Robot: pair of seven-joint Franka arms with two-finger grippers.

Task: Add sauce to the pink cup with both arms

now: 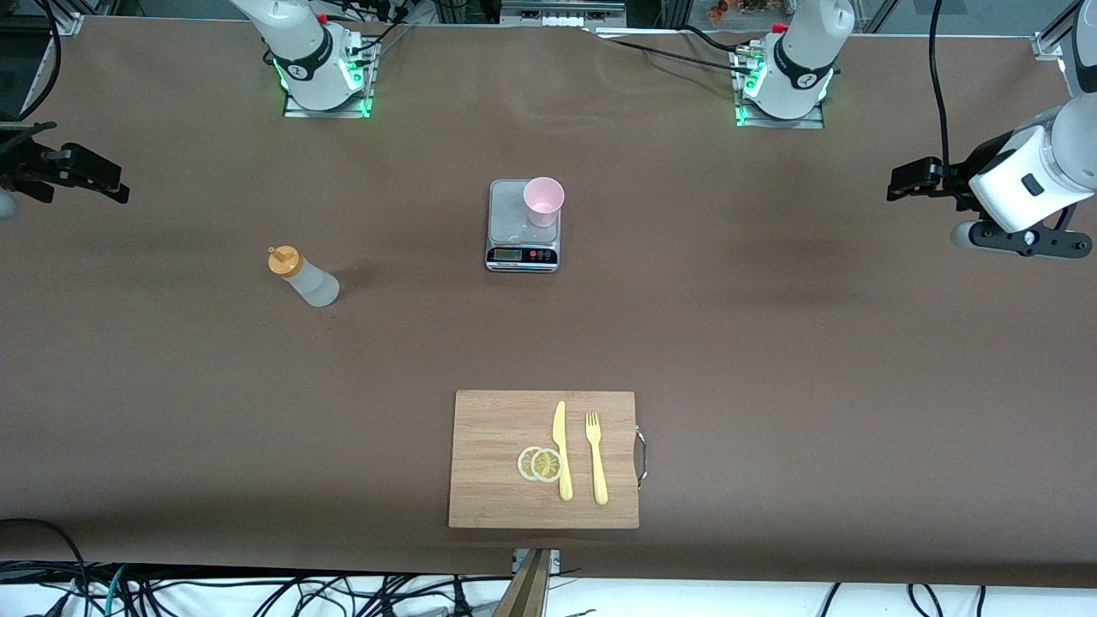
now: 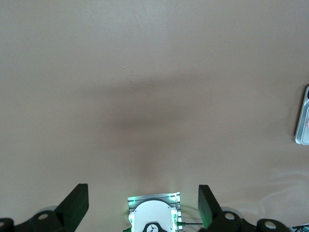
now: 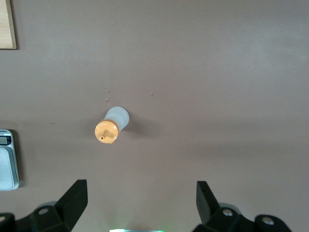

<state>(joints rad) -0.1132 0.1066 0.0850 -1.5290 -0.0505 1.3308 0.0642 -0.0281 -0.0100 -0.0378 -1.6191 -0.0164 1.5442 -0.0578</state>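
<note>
The pink cup [image 1: 543,201] stands upright on a small kitchen scale [image 1: 511,224] in the middle of the table. The sauce bottle [image 1: 304,276], translucent with an orange cap, stands upright toward the right arm's end, a little nearer the front camera than the scale. It also shows in the right wrist view [image 3: 111,126]. My right gripper [image 1: 103,178] [image 3: 141,191] is open and empty, held high over the table's right arm's end, apart from the bottle. My left gripper [image 1: 913,180] [image 2: 143,193] is open and empty, high over the left arm's end, well away from the cup.
A wooden cutting board [image 1: 497,428] lies near the front edge with a yellow knife [image 1: 561,450], a yellow fork [image 1: 596,458] and two lemon slices [image 1: 540,464]. The scale's edge shows in both wrist views [image 2: 304,121] [image 3: 7,162]. The left arm's base [image 2: 153,217] shows below its gripper.
</note>
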